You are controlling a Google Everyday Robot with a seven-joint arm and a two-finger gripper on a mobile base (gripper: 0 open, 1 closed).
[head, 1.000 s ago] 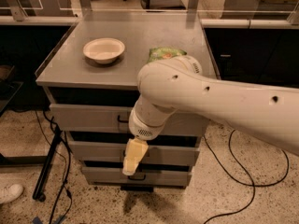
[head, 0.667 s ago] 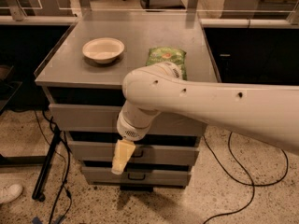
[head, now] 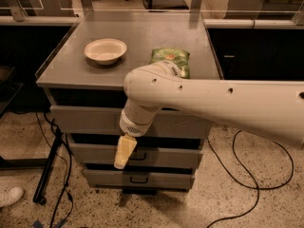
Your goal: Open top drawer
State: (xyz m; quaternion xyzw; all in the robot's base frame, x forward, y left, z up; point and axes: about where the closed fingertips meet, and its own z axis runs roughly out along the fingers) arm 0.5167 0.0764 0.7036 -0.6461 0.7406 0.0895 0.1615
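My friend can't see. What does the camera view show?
A white robot arm reaches across a grey cabinet, its end effector hanging in front of the middle drawer, just below the top drawer. A white bowl and a green bag sit on top.

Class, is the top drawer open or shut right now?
Shut: the top drawer front sits back under the counter, no interior showing. The gripper hangs before the middle drawer.

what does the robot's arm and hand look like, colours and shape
The arm is a thick, smooth, off-white tube with a few small dark holes along it, ending in a rounded joint. A ribbed white collar leads to the hand, a pale yellow tapered piece just below the top drawer, in front of the middle drawer. No cables show on it.
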